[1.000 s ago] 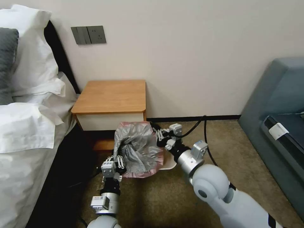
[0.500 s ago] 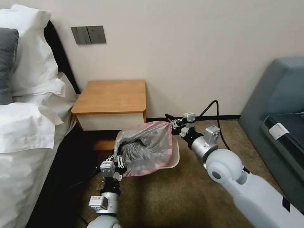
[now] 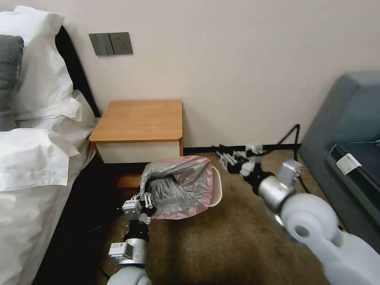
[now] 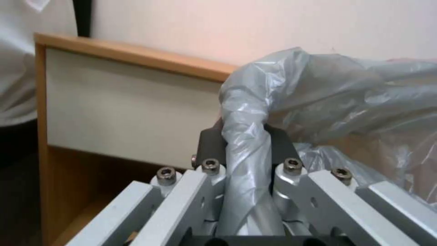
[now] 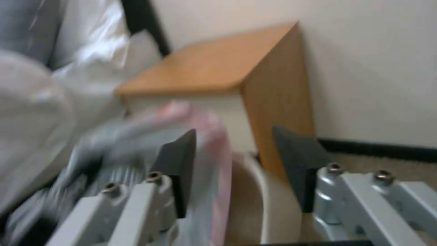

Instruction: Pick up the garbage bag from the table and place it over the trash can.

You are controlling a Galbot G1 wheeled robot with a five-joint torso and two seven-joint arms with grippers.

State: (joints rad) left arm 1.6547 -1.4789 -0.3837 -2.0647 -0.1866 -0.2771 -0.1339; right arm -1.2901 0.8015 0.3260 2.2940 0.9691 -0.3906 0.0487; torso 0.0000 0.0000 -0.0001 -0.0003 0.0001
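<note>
Left gripper [image 3: 143, 196] clamped on crinkled grey plastic garbage bag w/ pink rim [image 3: 183, 183] draped over cream-white plastic trash can [image 3: 217, 190]; right gripper [image 3: 226, 158] apart, beside can, near orange-brown wooden nightstand [image 3: 139, 120].

Both arms end in rounded pale grey shells, then brushed silver wrist cylinders bearing small white boxes. The left hand [image 3: 145, 196] and the right hand [image 3: 224, 156] share silver linkage bars fastened with hex-socket screws, tipped by dark grey pads [image 5: 177, 164]. A black cable [image 3: 291, 132] loops behind the right hand.
</note>
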